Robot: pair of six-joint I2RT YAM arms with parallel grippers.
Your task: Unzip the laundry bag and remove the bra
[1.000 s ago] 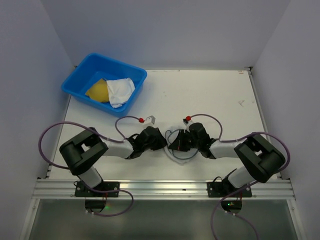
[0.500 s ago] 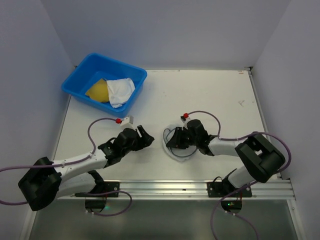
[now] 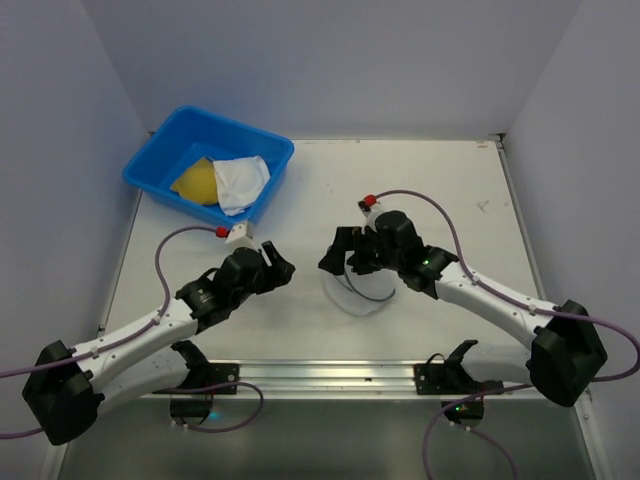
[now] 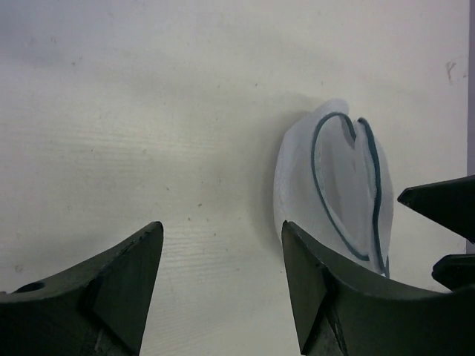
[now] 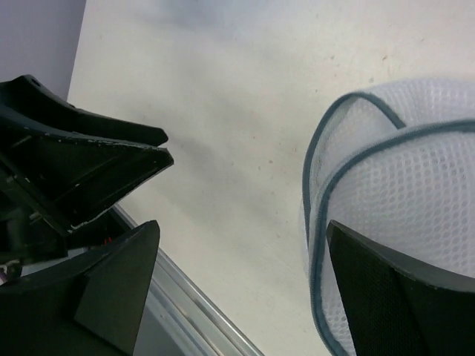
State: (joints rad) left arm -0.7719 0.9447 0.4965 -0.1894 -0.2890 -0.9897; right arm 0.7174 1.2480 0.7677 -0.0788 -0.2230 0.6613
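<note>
laundry bag (image 3: pixel 366 300): centre | tub (image 3: pixel 158 138): far left | bra (image 3: pixel 194 183): in tub

Bra (image 3: pixel 193 184) — partly under white cloth (image 3: pixel 243 180)

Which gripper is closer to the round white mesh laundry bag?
Right. The right gripper is at the laundry bag's far edge; the left gripper stands apart, to its left.

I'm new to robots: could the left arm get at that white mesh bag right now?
Probably yes: the left gripper is open, facing the laundry bag with only table between; the right gripper hovers close beside it.
</note>
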